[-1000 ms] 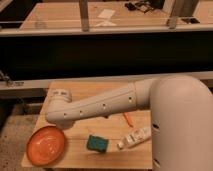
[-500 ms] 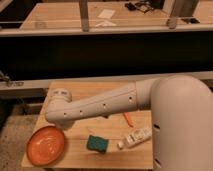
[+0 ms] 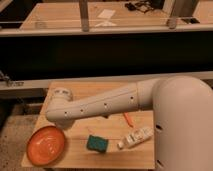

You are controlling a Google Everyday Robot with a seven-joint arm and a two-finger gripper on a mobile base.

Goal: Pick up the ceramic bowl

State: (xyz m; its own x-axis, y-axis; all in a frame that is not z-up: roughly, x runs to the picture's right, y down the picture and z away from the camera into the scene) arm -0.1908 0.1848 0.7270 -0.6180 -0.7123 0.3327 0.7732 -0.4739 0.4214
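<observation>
The arm has moved slightly since the earlier frames. Lower left, the ceramic bowl [image 3: 46, 145] overhangs the table [image 3: 112, 152] corner, beside a green sponge [image 3: 97, 143] and white bottle [image 3: 135, 137]. Above, the arm [image 3: 100, 106] hides the gripper; jaws' state unknown.

The robot's white arm [image 3: 107, 102] reaches from the bulky rounded shoulder housing [image 3: 182, 125] at the right — a long, slightly tapering segment dotted with small dark holes — and stretches leftward, nearly level. It ends in a rounded elbow joint [image 3: 61, 102] at the left. The gripper lies hidden beyond that joint, out of sight below it.
</observation>
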